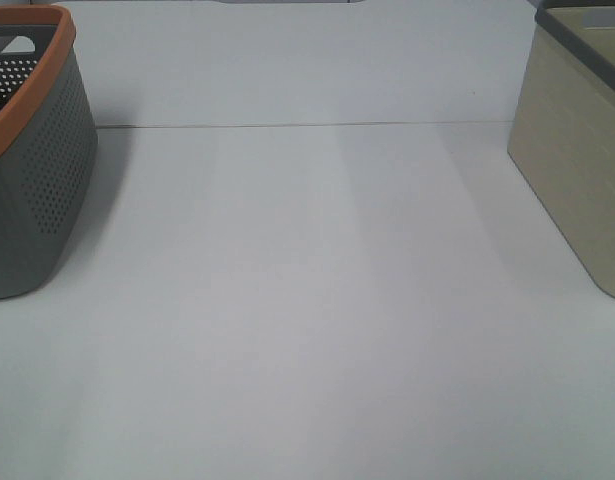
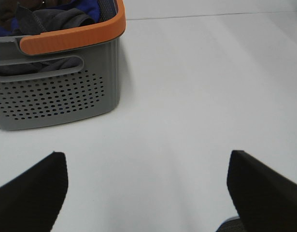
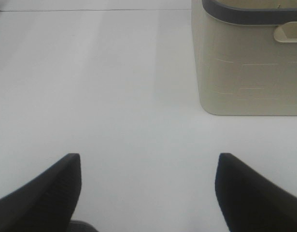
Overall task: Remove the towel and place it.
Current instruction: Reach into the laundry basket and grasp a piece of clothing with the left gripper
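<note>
My high camera gives me only the white table, with a grey basket rimmed in orange at 10 o'clock and a beige basket at 2 o'clock; it shows neither gripper. Only the left wrist camera looks into the grey basket, where the towel lies bunched beside a blue cloth. The left gripper is spread wide and holds nothing, over bare table, well apart from the towel. The right gripper, equally wide and empty, faces the beige basket.
</note>
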`<action>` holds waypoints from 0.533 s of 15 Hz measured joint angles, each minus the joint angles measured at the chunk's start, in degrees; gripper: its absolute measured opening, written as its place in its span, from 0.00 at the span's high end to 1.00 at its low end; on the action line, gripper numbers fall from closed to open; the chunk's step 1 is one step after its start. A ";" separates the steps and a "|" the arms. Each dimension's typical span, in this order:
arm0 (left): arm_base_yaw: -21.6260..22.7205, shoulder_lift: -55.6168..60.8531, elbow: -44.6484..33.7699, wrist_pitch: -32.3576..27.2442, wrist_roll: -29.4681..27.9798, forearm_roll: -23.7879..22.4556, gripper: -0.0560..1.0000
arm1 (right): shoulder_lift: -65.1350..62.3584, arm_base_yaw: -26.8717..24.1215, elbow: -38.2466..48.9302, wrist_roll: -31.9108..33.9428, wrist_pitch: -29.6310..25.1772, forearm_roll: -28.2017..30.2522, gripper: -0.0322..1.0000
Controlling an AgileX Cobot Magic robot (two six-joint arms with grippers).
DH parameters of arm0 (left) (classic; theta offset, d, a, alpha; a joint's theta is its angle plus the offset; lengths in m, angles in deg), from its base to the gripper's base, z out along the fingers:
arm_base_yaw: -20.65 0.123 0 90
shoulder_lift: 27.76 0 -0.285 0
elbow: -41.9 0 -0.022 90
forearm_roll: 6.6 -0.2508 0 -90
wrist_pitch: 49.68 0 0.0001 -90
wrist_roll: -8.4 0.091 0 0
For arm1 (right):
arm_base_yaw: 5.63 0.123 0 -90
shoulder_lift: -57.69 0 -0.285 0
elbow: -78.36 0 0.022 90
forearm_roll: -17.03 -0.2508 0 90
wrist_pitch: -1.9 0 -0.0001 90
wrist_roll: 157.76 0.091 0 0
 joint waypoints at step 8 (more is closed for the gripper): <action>0.00 0.00 0.00 0.00 0.00 0.00 0.15 | 0.00 0.00 0.00 0.00 0.00 0.00 0.23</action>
